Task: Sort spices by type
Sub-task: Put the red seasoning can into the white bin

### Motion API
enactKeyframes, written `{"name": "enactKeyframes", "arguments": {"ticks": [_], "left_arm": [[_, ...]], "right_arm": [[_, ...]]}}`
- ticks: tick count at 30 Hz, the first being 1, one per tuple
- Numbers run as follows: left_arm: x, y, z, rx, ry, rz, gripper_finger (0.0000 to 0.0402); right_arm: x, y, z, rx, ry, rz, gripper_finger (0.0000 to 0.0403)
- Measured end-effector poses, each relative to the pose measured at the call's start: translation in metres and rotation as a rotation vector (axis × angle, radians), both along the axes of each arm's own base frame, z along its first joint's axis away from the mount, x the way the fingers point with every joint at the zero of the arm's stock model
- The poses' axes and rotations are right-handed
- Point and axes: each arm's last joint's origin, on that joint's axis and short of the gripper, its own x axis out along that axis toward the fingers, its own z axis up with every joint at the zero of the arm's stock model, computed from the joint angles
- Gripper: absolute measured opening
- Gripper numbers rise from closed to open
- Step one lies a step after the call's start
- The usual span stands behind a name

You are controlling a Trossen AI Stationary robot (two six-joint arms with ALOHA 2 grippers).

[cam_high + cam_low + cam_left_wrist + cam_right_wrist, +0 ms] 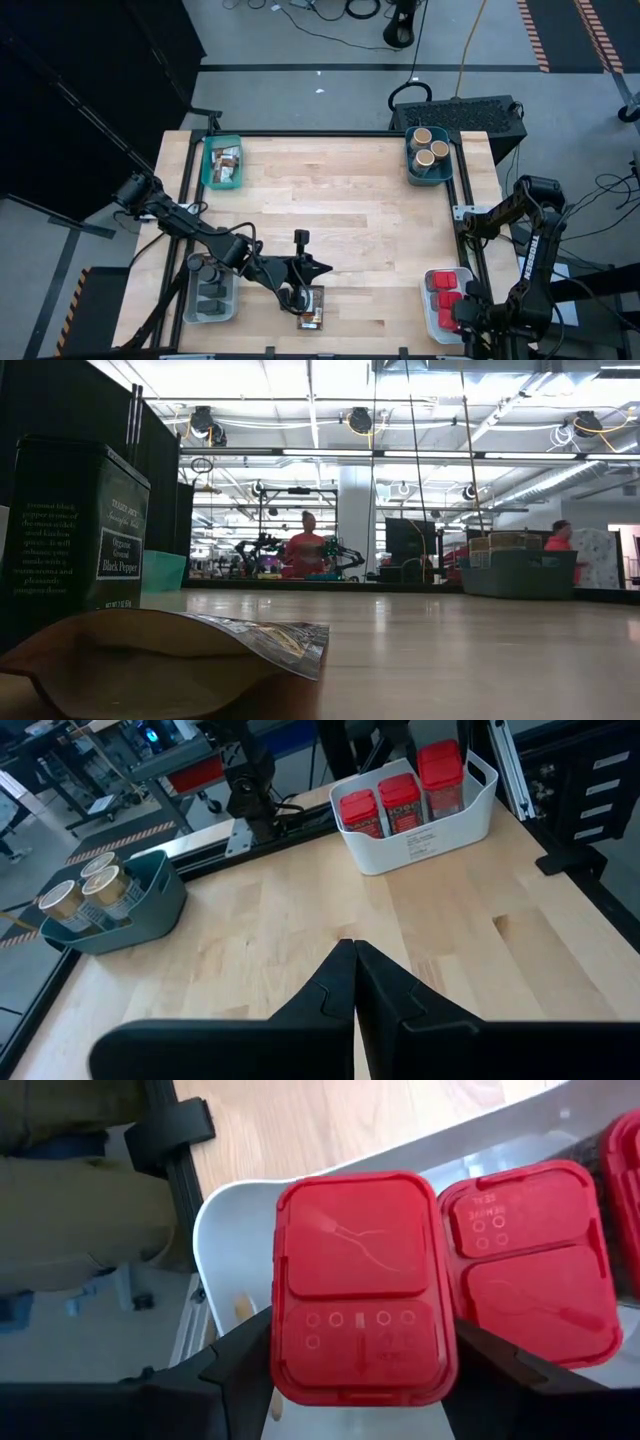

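Observation:
In the right wrist view my right gripper [365, 1370] hangs over the white bin [225, 1230] at the table's near right corner and is part open around a red squarish tin [360, 1280]. Another red tin [530, 1270] stands beside it. My left gripper [355, 982] is shut and empty, near the table's near edge at its middle [322, 268]. It hangs higher than an upright black pepper tin [302, 240] and a flat brown printed packet [312, 310] lying on the wood. The low view shows that tin [75, 530] and that packet [170, 650] close up. My right gripper comes from above, pointing down, with one finger [240, 1365] on each side of the red tin's lid [300, 1370], near one end of it. The tin is upright inside the bin's corner. Whether its base rests on the bin floor does not show.
A teal bin [222, 165] with packets sits at the far left corner. A clear-white bin [210, 295] with dark jars is at the near left. A teal bin [428, 152] with tan cylinders stands at the far right. The middle of the table is bare wood.

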Motion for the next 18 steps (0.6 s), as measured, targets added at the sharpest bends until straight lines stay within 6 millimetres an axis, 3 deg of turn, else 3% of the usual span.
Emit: {"name": "enactKeyframes", "arguments": {"ticks": [18], "left_arm": [[0.0, 0.0, 0.0, 0.001, 0.0, 0.0, 0.0006]], "right_arm": [[-0.0002, 0.0014, 0.0001, 0.03, 0.023, -0.034, 0.0226]]}}
